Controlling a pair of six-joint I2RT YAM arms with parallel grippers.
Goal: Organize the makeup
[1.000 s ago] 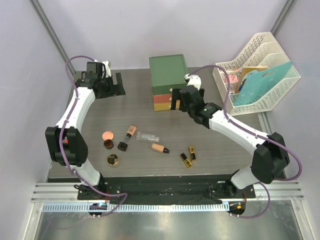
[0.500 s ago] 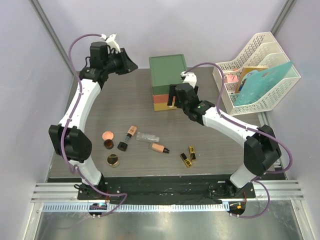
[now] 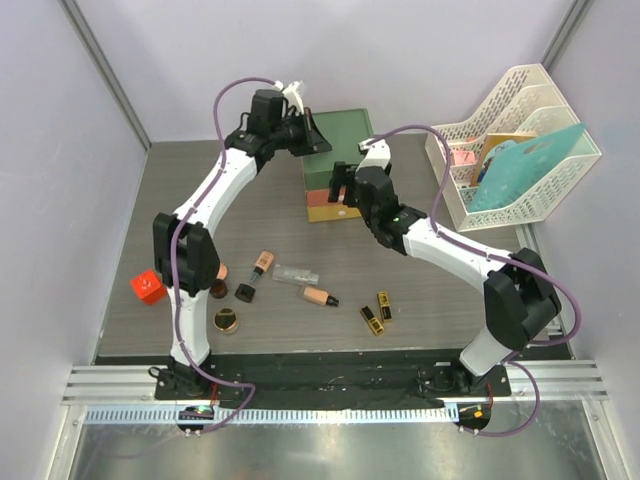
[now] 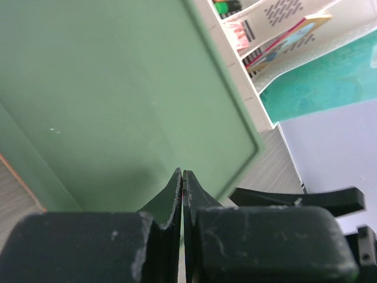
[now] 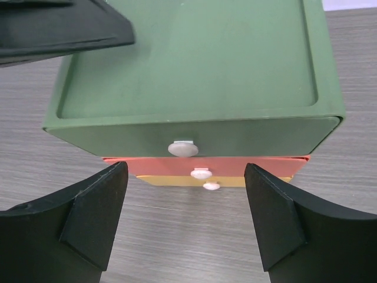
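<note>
Three stacked drawers form the box (image 3: 335,150) at the upper middle of the tabletop (image 3: 270,225). Left fingers (image 4: 174,191) are pressed shut and empty over its green lid. Right fingers (image 5: 94,206) gape wide before the drawer fronts, holding nothing. Makeup (image 3: 318,296) lies scattered at lower centre. Best to centre on the top knob (image 5: 183,148) and pull straight. The right wrist view shows the knobs best, and only the overhead view shows the makeup.

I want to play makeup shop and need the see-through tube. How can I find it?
Start at the green drawer box at the back of the table and look straight towards the front edge. The clear tube lies flat between the left peach tube and the right peach tube, both black-capped; it alone is see-through.
</note>
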